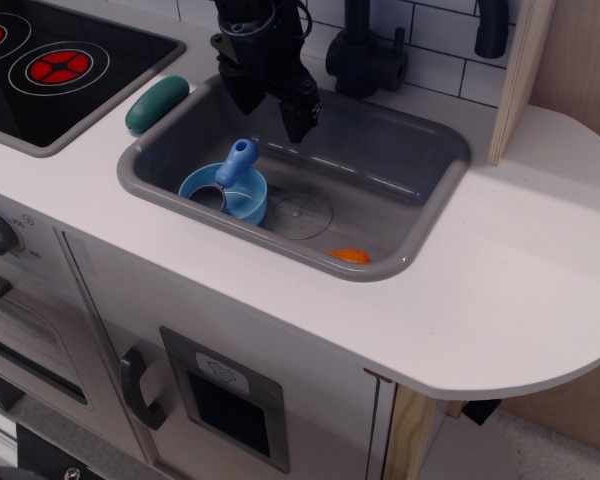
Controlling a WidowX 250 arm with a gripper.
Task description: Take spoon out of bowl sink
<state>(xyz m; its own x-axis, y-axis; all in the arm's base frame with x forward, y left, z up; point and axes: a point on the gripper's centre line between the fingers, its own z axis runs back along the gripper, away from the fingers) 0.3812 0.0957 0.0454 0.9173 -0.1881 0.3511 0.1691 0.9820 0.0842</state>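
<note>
The spoon (pixel 234 166) has a bright blue handle and a grey metal cup head. It lies in the light blue bowl (pixel 242 204), with the handle leaning over the bowl's far rim. The bowl sits at the left end of the grey sink (pixel 380 160). My black gripper (pixel 273 112) hangs open and empty above the sink's back left part, just above and behind the spoon's handle.
An orange piece (pixel 349 256) lies at the sink's front wall. The round drain disc (pixel 298 214) is right of the bowl. A dark green block (pixel 157 103) lies on the counter left of the sink. A black faucet (pixel 364 52) stands behind. The stove (pixel 50 65) is at left.
</note>
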